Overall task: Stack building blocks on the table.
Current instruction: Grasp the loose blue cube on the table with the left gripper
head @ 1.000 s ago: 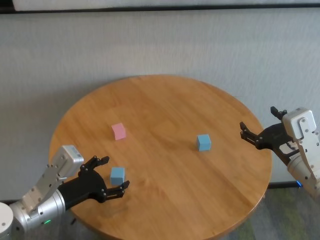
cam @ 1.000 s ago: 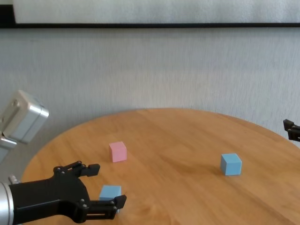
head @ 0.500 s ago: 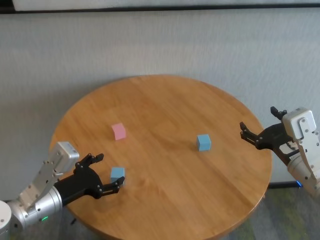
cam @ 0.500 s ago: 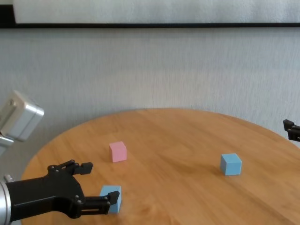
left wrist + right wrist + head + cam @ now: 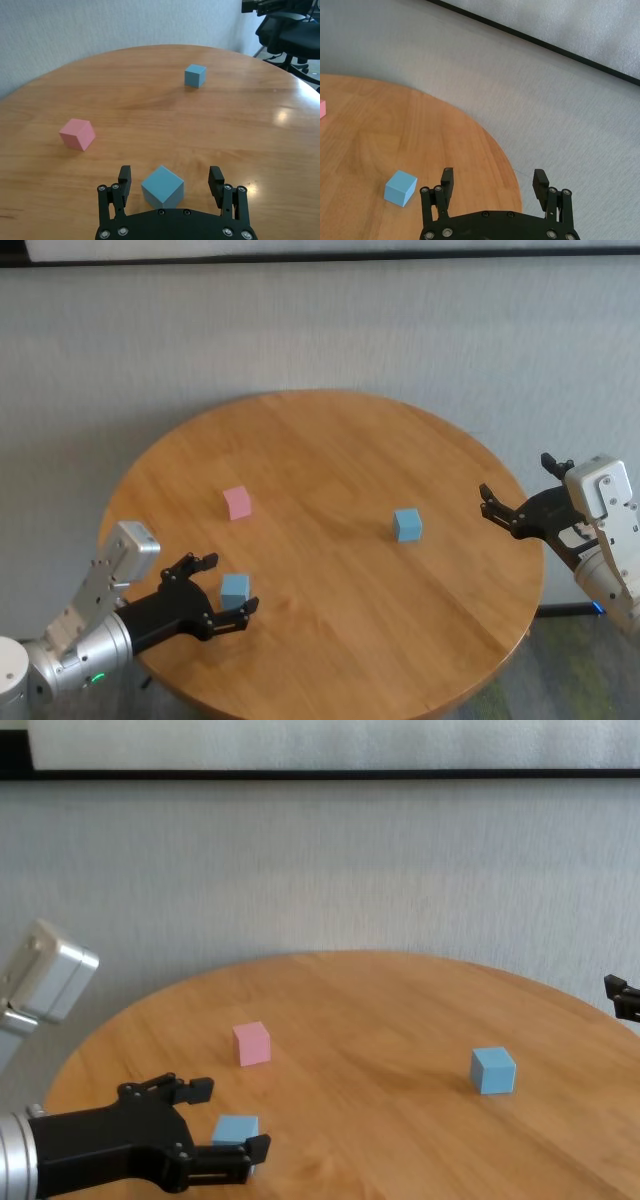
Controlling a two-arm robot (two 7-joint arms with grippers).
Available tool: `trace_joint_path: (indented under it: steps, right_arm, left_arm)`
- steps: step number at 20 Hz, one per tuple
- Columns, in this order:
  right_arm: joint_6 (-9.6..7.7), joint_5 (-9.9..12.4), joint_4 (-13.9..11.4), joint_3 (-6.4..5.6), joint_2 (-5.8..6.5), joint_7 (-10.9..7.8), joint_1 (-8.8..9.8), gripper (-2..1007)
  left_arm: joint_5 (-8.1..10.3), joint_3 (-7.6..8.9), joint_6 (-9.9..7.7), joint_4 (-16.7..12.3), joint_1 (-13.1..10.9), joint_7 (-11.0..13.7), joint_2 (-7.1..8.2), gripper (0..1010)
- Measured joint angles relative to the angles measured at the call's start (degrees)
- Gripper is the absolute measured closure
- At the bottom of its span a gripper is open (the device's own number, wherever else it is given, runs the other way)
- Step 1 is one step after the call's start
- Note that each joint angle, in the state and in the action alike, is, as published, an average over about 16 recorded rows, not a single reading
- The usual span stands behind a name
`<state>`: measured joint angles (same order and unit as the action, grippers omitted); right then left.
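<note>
The left end effector [image 5: 218,589] sits low over the near-left part of the desk [image 5: 330,460], its fingers spread wide and released, with the nearer light blue block [image 5: 234,590] lying between them. In the left wrist view that block [image 5: 162,186] rests on the wood, turned corner-on to the two fingertips [image 5: 124,176], with a clear gap on each side, so nothing is gripped yet. The chest view agrees: the block [image 5: 236,1130] is framed by the black fingers but stands on the desk.

Just beyond it, farther from the robot, lies the pink block [image 5: 238,503], alone and flat on the desk. Well apart toward the right is the second light blue block [image 5: 407,525], also alone. No block sits on another, so the stack is not begun.

At the far right the right end effector [image 5: 525,502] hangs near the desk's right edge, fingers likewise open and empty, apparently idle.

The step in hand looks like the first pick. The next move probably calls for closing the left fingers on the near blue block; since it sits skewed to the fingers, it may twist as they meet it, so a square, centred squeeze matters before lifting it toward another block.
</note>
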<state>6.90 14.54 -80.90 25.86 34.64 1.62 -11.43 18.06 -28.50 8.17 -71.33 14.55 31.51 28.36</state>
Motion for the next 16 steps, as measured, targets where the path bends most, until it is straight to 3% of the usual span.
trace_joint_path:
  steps: [7, 16]
  right_arm:
    - [0.00, 0.0, 0.0, 0.00, 0.00, 0.00, 0.00, 5]
    - [0.00, 0.0, 0.0, 0.00, 0.00, 0.00, 0.00, 5]
  left_arm:
    - [0.02, -0.22, -1.33, 0.9, 0.6, 2.1, -1.04, 7]
    - [-1.39, -0.46, -3.43, 2.3, 1.4, 2.6, -2.10, 7]
